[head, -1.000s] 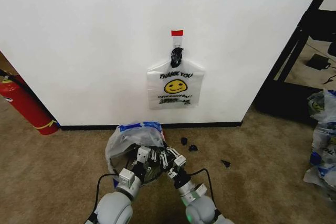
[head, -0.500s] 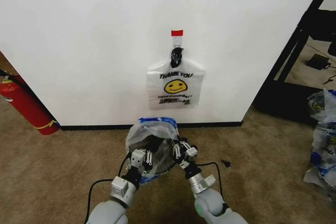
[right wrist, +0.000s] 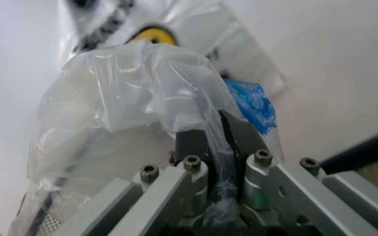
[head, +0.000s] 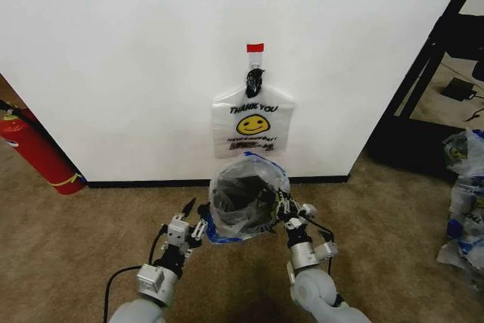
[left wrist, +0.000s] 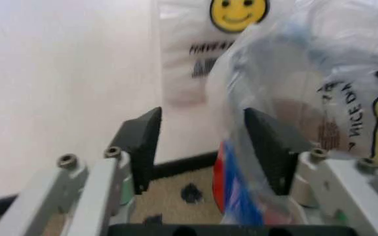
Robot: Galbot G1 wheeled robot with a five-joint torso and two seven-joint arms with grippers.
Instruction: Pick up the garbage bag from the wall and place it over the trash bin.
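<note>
Two grippers flank the garbage bag (head: 246, 203): right gripper (right wrist: 216, 147) clamped on its plastic, left gripper (left wrist: 205, 147) spread apart beside it, before the wall (head: 136, 58).

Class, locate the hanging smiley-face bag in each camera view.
Head view: hanging bag on the wall, above the held bag.
Left wrist view: hanging bag beyond the open left tool, beside the held bag.
Right wrist view: hanging bag behind the held bag the right tool grips.
Shared landmark: its yellow smiley.
</note>
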